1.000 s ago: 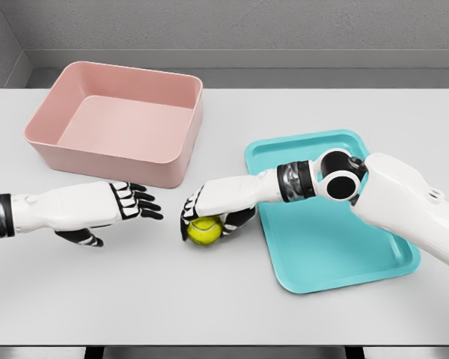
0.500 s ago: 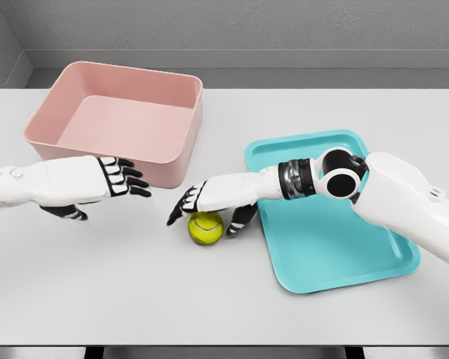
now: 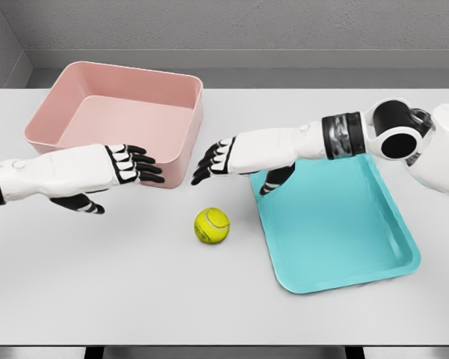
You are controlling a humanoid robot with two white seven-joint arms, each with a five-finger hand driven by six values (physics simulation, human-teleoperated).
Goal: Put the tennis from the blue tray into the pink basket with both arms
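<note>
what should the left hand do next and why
Probably reach right and down to the ball and close on it. The ball lies free on the table between both open hands, the right hand is raised off it, and the left hand is the one beside the basket.

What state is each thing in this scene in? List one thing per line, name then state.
tennis ball: resting on the table, between tray and basket, held by nothing.
pink basket: upright, empty.
blue tray: flat on the table, empty.
left hand: open, holding nothing.
right hand: open, above the table, clear of the ball.
</note>
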